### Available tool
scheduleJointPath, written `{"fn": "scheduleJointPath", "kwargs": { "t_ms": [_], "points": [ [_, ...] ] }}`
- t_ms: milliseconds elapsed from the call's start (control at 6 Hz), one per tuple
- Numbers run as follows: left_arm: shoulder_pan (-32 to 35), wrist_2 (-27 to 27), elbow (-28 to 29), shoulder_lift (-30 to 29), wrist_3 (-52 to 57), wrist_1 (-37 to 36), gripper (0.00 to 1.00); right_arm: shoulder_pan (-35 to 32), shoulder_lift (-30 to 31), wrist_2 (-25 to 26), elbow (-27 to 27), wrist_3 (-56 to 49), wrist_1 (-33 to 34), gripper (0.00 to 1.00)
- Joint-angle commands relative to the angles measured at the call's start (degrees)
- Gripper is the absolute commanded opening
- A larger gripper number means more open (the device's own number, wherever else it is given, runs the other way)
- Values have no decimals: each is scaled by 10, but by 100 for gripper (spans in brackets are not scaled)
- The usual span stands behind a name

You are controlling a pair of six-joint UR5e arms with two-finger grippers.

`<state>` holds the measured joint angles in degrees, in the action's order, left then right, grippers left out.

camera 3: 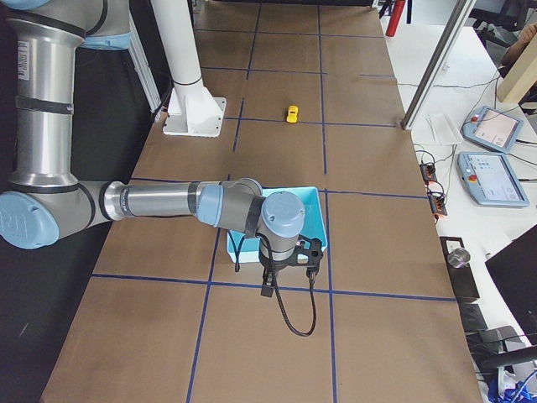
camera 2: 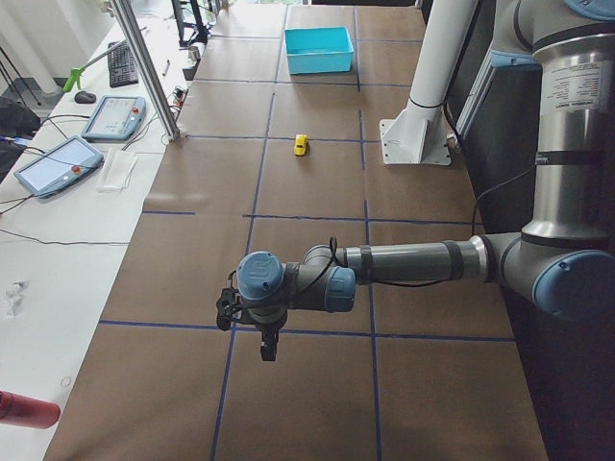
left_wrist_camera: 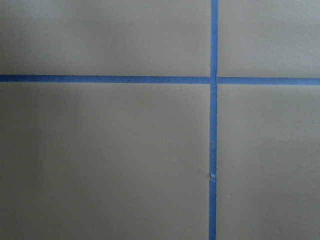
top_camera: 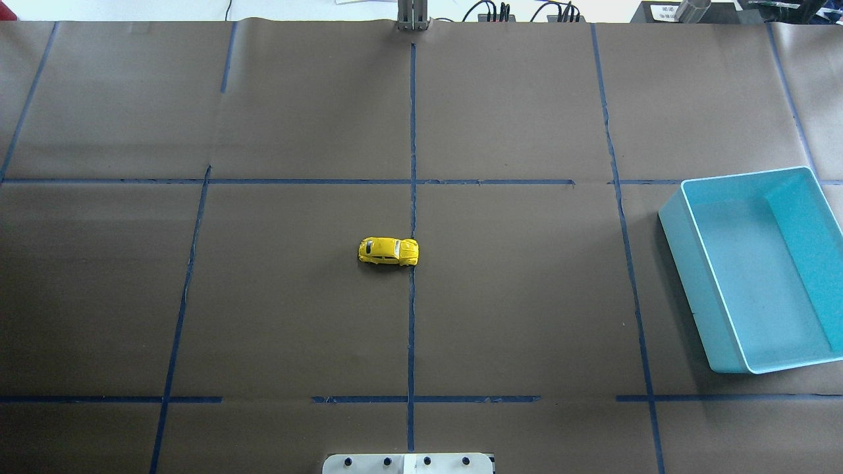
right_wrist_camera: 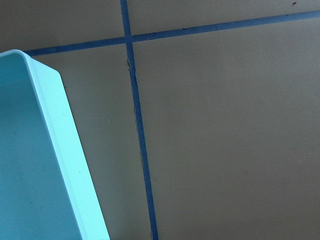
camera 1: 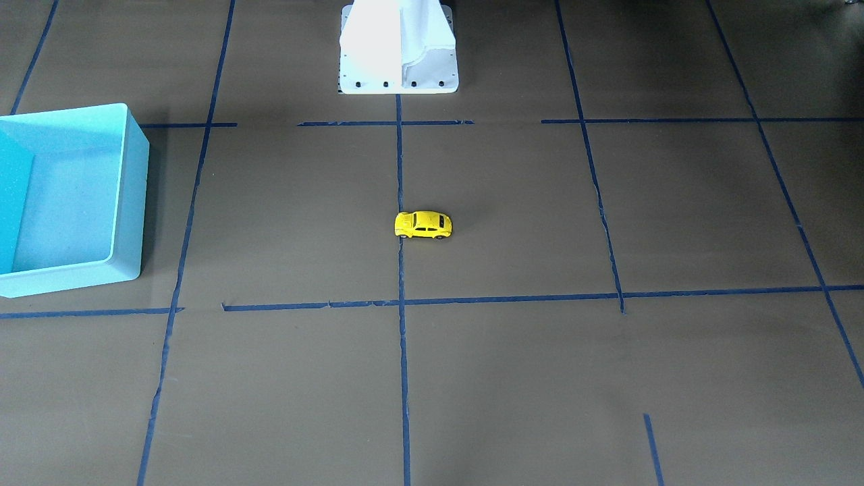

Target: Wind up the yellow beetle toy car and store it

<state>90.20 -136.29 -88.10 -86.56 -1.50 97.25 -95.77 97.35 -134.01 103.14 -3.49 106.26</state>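
Left end effector (camera 2: pixel 266 338) hangs over bare desk (left_wrist_camera: pixel 100 150) at my left end, and my right end effector (camera 3: pixel 289 260) is just beside the blue bin (right_wrist_camera: pixel 65 140) at my right end. Whether either is open or closed I cannot tell. Outward, the yellow beetle toy car (top_camera: pixel 388 251) sits on its wheels mid-desk, well apart from both, its long axis running left-to-right. One end touches the centre tape line (top_camera: pixel 412 131) and the body lies on my left half, so I judge the left arm marginally nearer

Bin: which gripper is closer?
Right. The right gripper hangs over the table just beside the bin. The left gripper is at the table's opposite end, with the car between it and the bin.
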Motion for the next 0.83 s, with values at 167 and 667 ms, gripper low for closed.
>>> {"fn": "scheduleJointPath", "kwargs": {
  "t_ms": [167, 667],
  "points": [
    [-32, -15, -48, -2, 1, 1, 100, 1, -1, -1, 1, 1, 0, 100],
    [-175, -16, -110, -40, -1, 1, 100, 1, -1, -3, 2, 1, 0, 100]
  ]
}}
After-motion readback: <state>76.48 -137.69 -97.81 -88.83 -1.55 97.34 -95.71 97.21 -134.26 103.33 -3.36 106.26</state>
